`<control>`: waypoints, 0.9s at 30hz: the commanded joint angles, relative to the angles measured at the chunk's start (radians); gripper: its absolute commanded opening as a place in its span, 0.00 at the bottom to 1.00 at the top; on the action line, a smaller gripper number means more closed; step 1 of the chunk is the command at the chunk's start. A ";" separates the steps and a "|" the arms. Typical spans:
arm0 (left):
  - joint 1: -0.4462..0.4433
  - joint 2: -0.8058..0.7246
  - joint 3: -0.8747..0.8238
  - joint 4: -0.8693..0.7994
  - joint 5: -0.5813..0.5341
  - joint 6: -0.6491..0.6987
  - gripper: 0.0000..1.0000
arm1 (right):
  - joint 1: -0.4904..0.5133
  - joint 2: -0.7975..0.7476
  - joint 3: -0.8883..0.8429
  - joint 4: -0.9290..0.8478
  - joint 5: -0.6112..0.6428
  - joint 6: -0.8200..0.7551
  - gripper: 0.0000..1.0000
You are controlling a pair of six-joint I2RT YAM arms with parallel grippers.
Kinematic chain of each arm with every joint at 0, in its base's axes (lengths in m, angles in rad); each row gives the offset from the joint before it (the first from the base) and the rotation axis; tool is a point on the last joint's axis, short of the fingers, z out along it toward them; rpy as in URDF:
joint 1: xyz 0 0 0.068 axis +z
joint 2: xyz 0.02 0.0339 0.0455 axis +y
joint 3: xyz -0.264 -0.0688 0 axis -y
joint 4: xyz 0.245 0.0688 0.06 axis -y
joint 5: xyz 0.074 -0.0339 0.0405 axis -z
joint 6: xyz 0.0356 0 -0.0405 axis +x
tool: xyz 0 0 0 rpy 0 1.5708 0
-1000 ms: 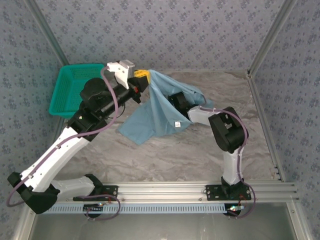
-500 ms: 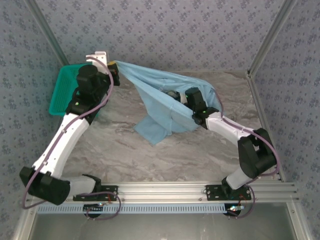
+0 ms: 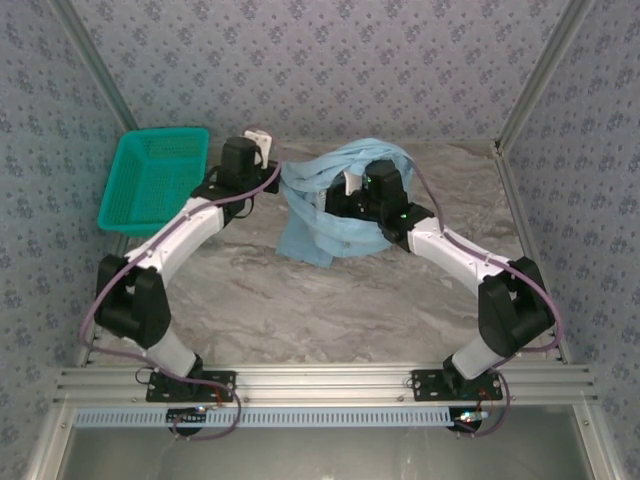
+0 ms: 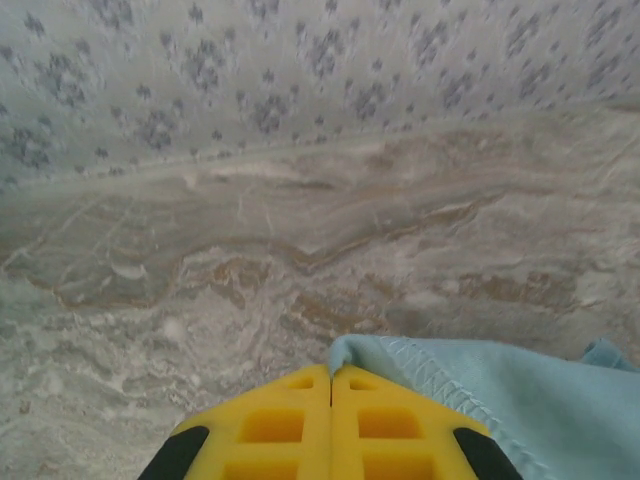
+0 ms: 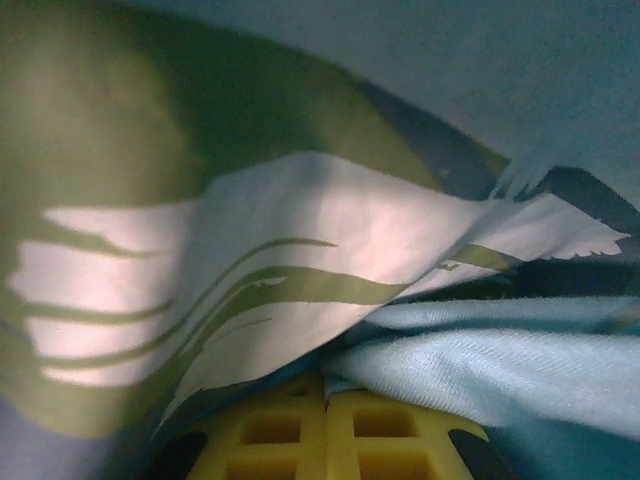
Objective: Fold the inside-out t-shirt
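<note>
Hanging bunched over the far middle of the marbled table, the inside-out t-shirt stretches between both arms, right of the teal basket. The left gripper is clamped on its stitched hem, and the right gripper is pinched on fabric beside a green-and-white print.

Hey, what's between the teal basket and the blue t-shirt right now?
In the top view, the left arm's wrist sits there, its fingers shut on the t-shirt's hem, as the left wrist view shows; otherwise bare tabletop.
</note>
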 commanded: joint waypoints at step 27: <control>-0.069 -0.206 -0.469 0.439 0.463 -0.139 0.68 | -0.083 -0.057 0.017 -0.047 -0.022 0.022 0.00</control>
